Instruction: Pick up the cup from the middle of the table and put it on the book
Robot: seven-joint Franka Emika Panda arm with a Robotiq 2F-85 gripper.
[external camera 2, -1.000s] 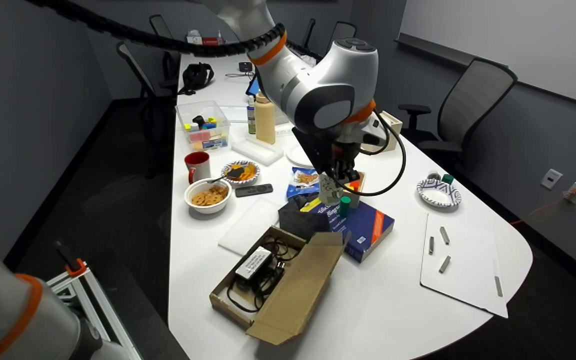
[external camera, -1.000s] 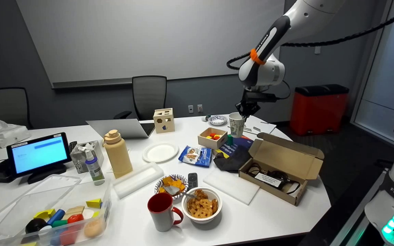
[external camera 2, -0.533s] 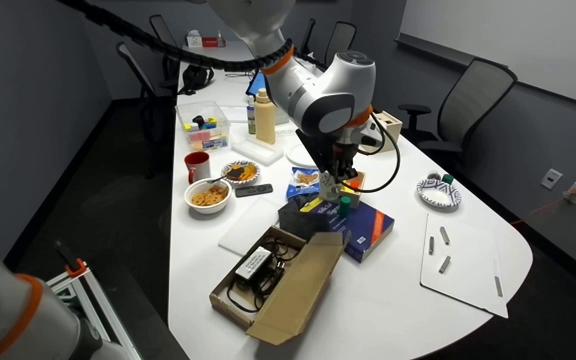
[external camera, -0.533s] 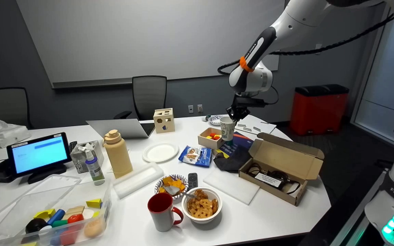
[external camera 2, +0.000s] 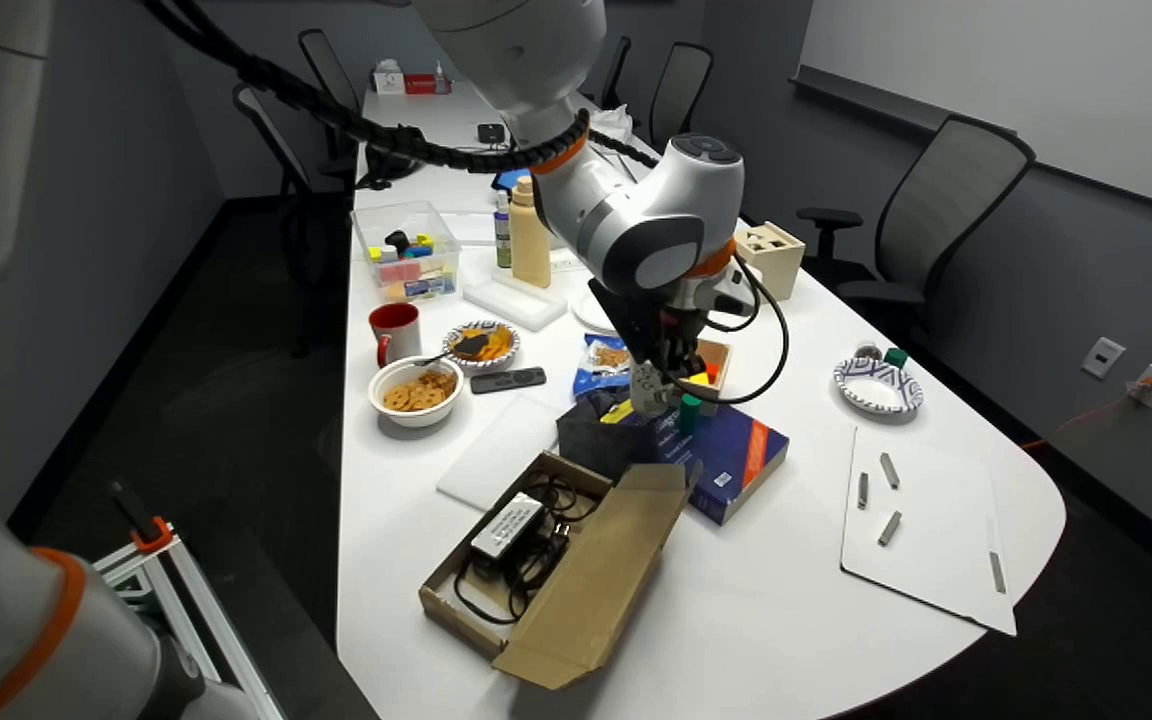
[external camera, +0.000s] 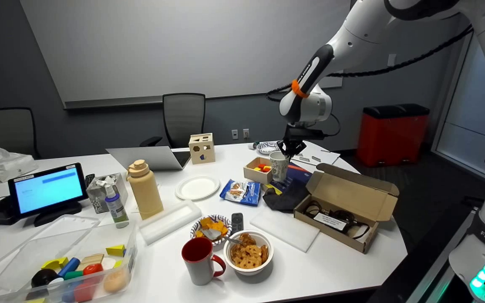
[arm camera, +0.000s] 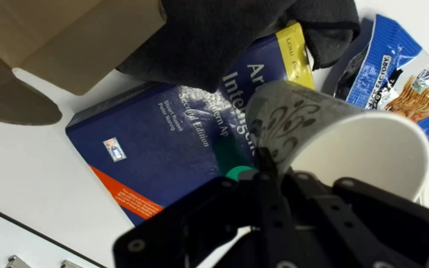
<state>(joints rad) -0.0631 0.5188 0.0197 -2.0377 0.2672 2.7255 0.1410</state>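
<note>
Overall, a long, crowded white counter (external camera 2: 786, 600) stretches beneath a white robot arm (external camera 2: 651, 200). On it lies a thick blue book (arm camera: 162, 156), flat with its cover up, a dark cloth (arm camera: 207, 44) bunched over one edge. At the arm's end, the gripper (arm camera: 276, 173) has its jaws almost together, pinching the wall of a small pale cup (arm camera: 333, 137) at the rim, apparently with one jaw inside the mouth and one outside. The cup, patterned with swirls, is held roughly upright over the book; whether its base touches the cover cannot be told. Just beside it, a little green block (arm camera: 231, 154) stands on the book.

By its look the cup is paper: probably light, more grippy than slippery, and soft enough for a hard squeeze to crease it. The rim, where it is held, seems a sound place to take hold, pinched gently, though a grip on one side only may let the body swing.

Against a second ago, the book lies unmoved, while gripper and cup have come lower and, in one exterior view, farther left. In an exterior view the cup (external camera: 279, 166) now covers the green block, which showed beside it then.
</note>
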